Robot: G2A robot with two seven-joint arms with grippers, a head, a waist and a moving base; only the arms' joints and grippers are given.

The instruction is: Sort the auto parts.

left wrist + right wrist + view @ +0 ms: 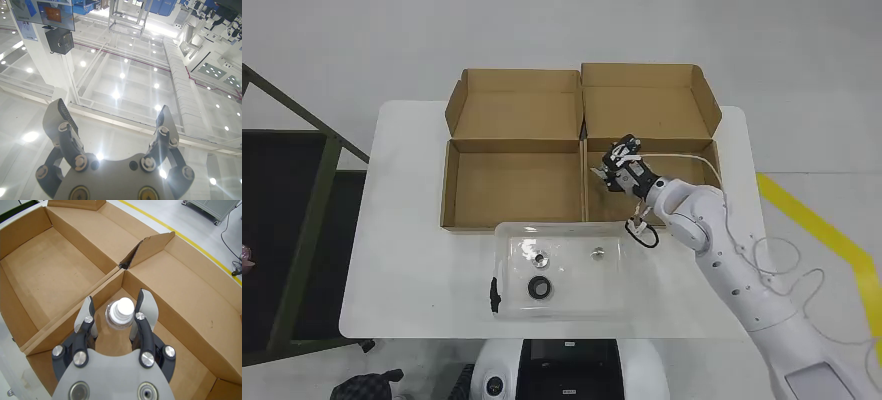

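On the white bench (402, 250), a left box (512, 185) and a right box (189, 294), both open cardboard, sit side by side along the far edge. A clear bin (504, 300) at the near edge holds a black ring (539, 288), and grey floor with a yellow line (812, 215) lies beyond the right edge. The right pincer (115, 295) is spread inside the right box with a white capped part (123, 309) between its fingers, in the corner next to the left box, while the left pincer (112, 103), also spread, points up at a lit ceiling (132, 85).
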